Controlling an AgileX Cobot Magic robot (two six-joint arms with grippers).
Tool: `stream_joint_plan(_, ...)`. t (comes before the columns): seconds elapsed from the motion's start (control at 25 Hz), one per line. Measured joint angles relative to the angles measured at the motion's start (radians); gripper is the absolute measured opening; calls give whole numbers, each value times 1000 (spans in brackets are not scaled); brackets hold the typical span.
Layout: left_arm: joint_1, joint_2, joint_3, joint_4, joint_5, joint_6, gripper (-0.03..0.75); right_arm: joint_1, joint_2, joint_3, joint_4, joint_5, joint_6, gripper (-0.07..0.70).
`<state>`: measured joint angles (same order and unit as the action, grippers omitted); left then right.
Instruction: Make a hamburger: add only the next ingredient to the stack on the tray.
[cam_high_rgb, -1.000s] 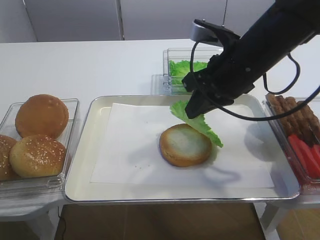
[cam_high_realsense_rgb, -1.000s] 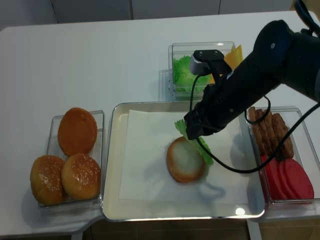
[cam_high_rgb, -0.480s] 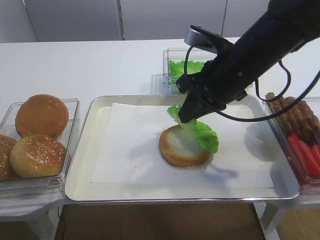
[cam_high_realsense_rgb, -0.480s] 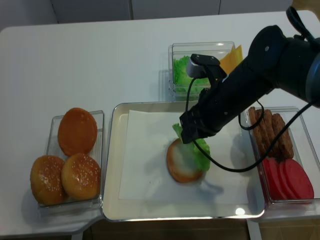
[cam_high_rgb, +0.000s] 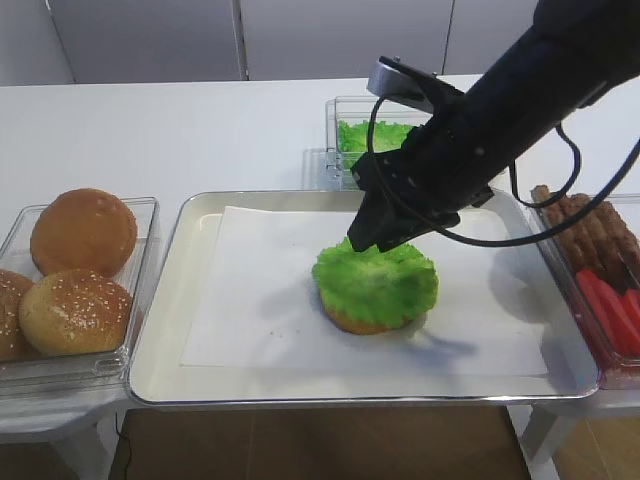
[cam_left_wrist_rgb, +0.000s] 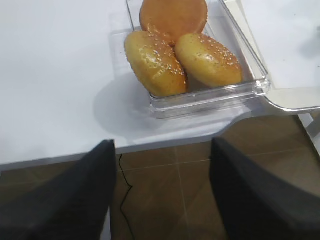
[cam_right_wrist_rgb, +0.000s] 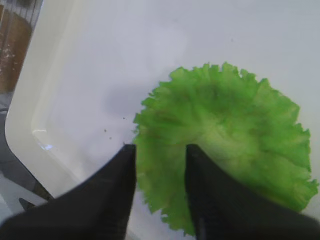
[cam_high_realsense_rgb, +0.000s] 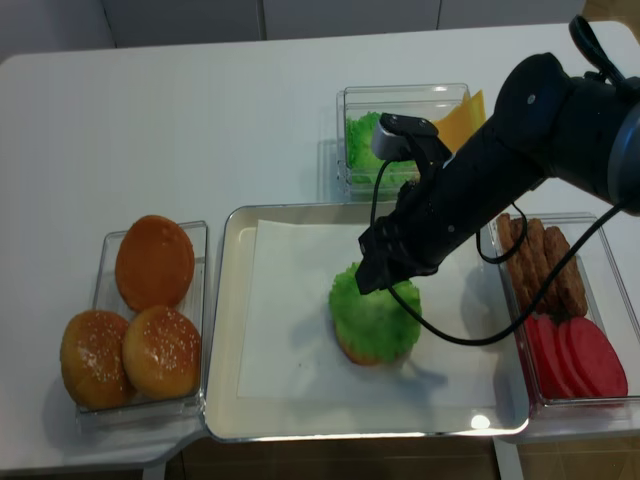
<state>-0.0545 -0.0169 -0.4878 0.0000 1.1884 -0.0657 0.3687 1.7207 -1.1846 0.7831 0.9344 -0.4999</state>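
Frilly bright green lettuce leaf (cam_high_rgb: 375, 283) lies covering golden-brown bun bottom (cam_high_rgb: 350, 322) on shiny metal tray (cam_high_rgb: 160, 330); right claw (cam_right_wrist_rgb: 159, 172) released above it, placement looks done.

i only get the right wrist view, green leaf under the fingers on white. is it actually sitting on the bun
Observer: Yes. From the high view the lettuce leaf lies flat over the bun bottom, whose brown rim peeks out at the front edge.
Operator: is it centred on the tray
Observer: Roughly, a bit right of the middle of the white paper lining the tray.
Operator: is my gripper clear of it
Observer: The right gripper hangs over the leaf's back left edge. Its fingers stand apart with nothing between them.
Operator: where's the left arm
Observer: Off the tray. The left gripper is open over the table's near edge, by the box of whole buns.
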Motion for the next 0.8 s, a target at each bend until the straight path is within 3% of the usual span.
stream_joint_plan(0.12,0,0,0,0,0,0,441,0,0,0,0,1,0,459)
stream_joint_plan(0.24,0,0,0,0,0,0,441,0,0,0,-2,3,0,537)
stream_joint_plan(0.44,0,0,0,0,0,0,441,-2,0,-44,-104,26,95,519)
stream_joint_plan(0.68,0,0,0,0,0,0,441,-6,-74,-109,-501,77,378,492)
stream_joint_plan(0.8,0,0,0,0,0,0,441,-42,-122,-114,-565,126,418,491)
